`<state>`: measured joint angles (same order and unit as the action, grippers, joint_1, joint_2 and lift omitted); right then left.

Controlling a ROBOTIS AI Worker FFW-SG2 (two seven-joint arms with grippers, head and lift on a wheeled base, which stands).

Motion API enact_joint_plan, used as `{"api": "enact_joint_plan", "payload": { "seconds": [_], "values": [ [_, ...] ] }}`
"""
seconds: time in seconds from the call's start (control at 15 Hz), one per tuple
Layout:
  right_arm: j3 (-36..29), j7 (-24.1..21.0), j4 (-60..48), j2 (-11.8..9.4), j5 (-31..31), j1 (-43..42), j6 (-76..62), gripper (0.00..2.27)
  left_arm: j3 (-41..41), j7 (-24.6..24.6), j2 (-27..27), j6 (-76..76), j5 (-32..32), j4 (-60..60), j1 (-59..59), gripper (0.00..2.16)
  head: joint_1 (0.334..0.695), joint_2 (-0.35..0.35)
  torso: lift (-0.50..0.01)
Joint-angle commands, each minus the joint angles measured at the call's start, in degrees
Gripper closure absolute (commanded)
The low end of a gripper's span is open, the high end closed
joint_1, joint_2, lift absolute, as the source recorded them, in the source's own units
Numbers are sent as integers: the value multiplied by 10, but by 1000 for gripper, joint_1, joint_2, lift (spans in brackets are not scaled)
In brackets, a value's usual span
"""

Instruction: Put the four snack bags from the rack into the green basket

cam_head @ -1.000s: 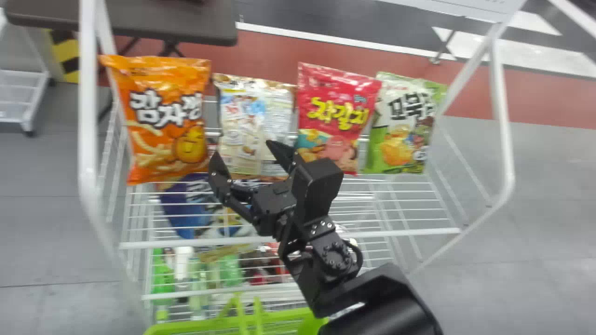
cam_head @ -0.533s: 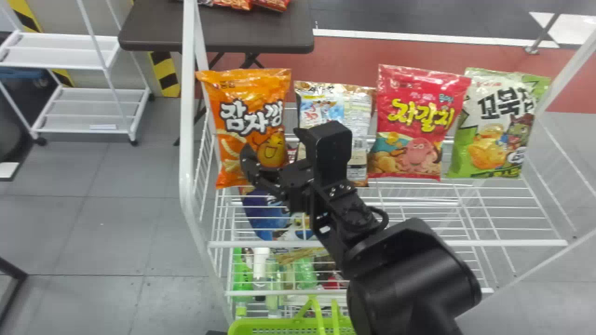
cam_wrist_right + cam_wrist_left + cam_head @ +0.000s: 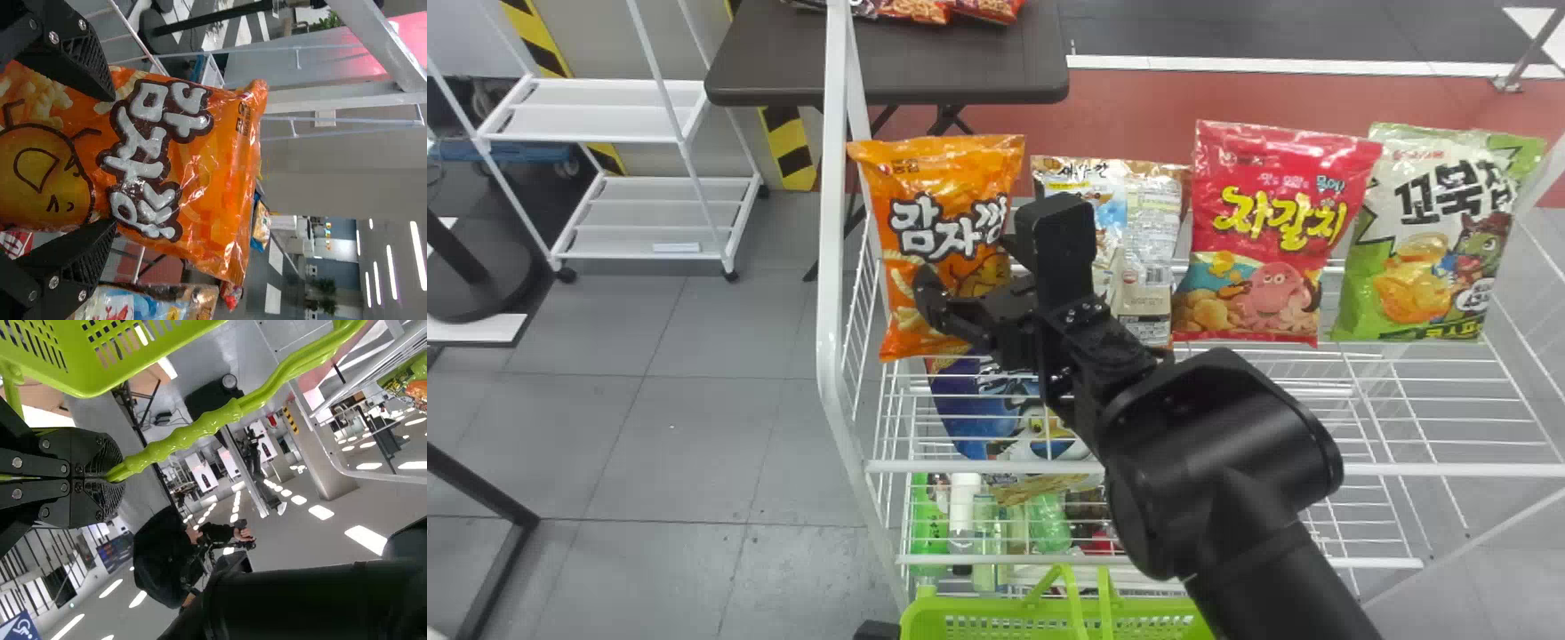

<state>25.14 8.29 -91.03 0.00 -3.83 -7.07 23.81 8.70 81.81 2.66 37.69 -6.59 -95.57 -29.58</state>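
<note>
My right gripper (image 3: 971, 271) stands before the orange snack bag (image 3: 951, 213) at the left end of the rack's upper shelf. In the right wrist view my gripper (image 3: 110, 157) is open, its fingers on either side of the orange bag (image 3: 193, 187). To the right stand the white-brown bag (image 3: 1152, 240), the red bag (image 3: 1272, 222) and the green bag (image 3: 1423, 231). The green basket (image 3: 969, 607) is at the bottom edge. In the left wrist view my left gripper (image 3: 110, 477) is shut on the basket's handle (image 3: 180, 440).
White rack posts (image 3: 833, 267) rise beside the orange bag. A blue bag (image 3: 978, 413) lies below the snack bags, and bottles (image 3: 963, 516) stand lower down. Behind are a dark table (image 3: 960, 76) and a white cart (image 3: 667, 196).
The head view has swung left, so rack and bags sit farther right. My right gripper has gone from before the white-brown bag to the orange one.
</note>
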Motion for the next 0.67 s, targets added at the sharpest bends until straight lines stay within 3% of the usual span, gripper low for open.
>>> {"api": "enact_joint_plan", "payload": {
  "seconds": [0.0, 0.07, 0.13, 0.27, 0.6],
  "values": [
    [-3, 37, 22, 0, -16, -17, -13, 998, 3, -2, -1, 1, 0, 6, 7, 1902, 695, 30, -6],
    [0, 41, 20, 0, -16, -12, -19, 1700, 3, -2, -1, 2, 0, 10, 11, 1902, 695, 37, -6],
    [0, 41, 16, 0, -12, -5, -22, 1993, 3, -2, -2, 2, 0, 11, 12, 1902, 695, 45, -6],
    [-1, 44, 2, 0, -2, 10, -33, 2128, 3, -3, -1, 2, 0, 11, 14, 1902, 695, 50, -6],
    [-22, 48, -91, 0, 12, 72, -33, 2189, -1, -9, -1, 6, 0, 11, 22, 1902, 695, 51, -6]
  ]
}}
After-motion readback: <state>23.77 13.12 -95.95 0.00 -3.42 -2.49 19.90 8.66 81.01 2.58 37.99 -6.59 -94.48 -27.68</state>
